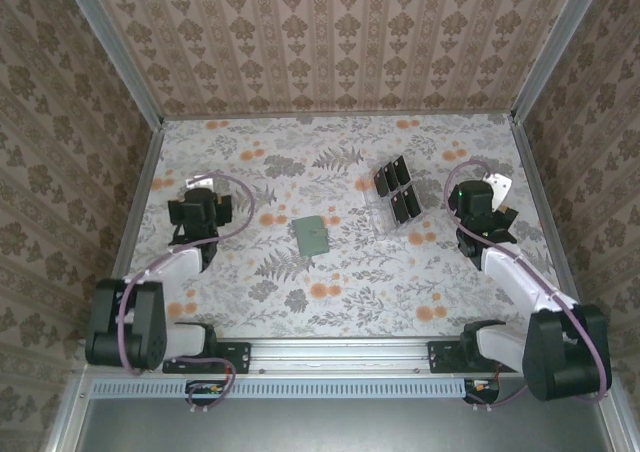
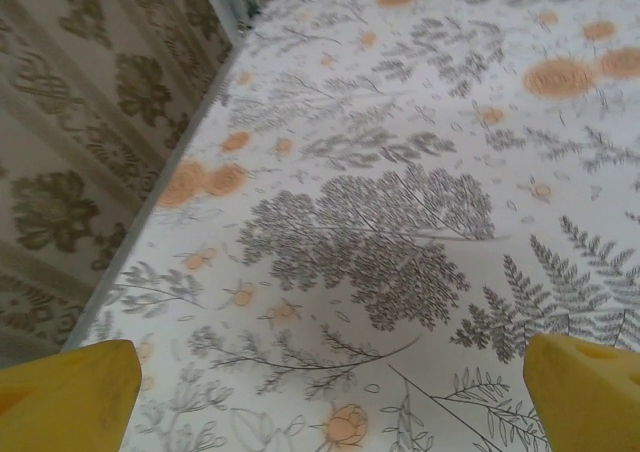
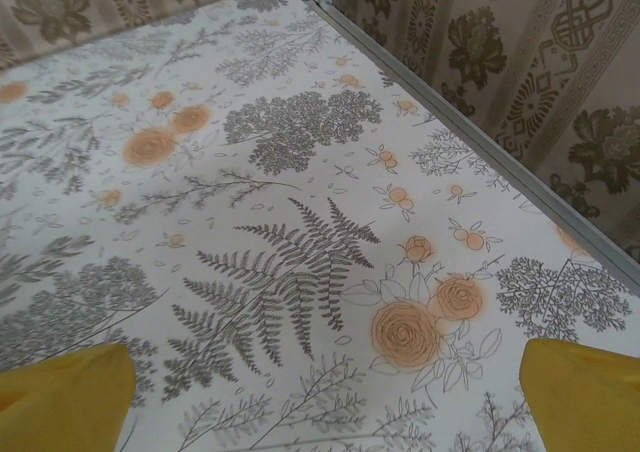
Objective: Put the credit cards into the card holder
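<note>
From the top external view, the credit cards (image 1: 397,194) lay as a tight block of five black rectangles right of centre on the floral table (image 1: 330,302). The block's long axis ran diagonally from far-left to near-right. The right gripper (image 1: 487,200) stood just to their right with its jaws spread and nothing between them. It was plainly the nearer of the two, so the cards lay to its left, across the line of its fingers. The card holder (image 1: 311,235), flat and grey-green, sat near the middle of the table, a little closer to the left gripper (image 1: 202,200). That gripper was also spread and empty, and well apart from the cards. In the left wrist view the yellow fingertips (image 2: 70,397) stood wide at the bottom corners, over bare tablecloth, aimed toward the far-left wall corner. In the right wrist view the yellow fingertips (image 3: 65,397) were equally wide apart and pointed at the far-right corner. By my judgement, the right arm would need to swing left before it could reach a card.
</note>
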You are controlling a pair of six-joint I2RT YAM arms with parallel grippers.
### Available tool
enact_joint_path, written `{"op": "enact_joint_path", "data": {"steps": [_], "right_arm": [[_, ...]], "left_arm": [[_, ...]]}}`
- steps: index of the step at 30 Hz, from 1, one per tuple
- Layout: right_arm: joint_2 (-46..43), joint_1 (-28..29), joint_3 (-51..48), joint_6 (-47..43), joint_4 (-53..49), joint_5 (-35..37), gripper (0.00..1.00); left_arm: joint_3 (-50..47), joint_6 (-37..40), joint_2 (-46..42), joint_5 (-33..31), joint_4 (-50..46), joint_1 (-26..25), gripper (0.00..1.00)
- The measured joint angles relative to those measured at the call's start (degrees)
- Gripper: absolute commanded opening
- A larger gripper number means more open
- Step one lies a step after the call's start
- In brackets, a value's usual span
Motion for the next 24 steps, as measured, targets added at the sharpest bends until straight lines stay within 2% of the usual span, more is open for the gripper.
{"op": "enact_joint_path", "data": {"steps": [8,13,24], "right_arm": [[9.62,-0.63,-3.23,-6.40,16.11,-3.98,1.00],[13.53,-0.74,-5.22,-10.51,25.70,-7.93,1.00],[15.85,-0.96,-11.69,-15.21,42.71,-16.46,1.00]], "left_arm": [[-5.42,2.80,8.15,6.97,17.46,1.66,1.00],[-5.53,2.78,11.08,11.54,23.28,4.04,1.00],[-5.51,2.75,12.28,15.93,25.05,5.38,1.00]]}}
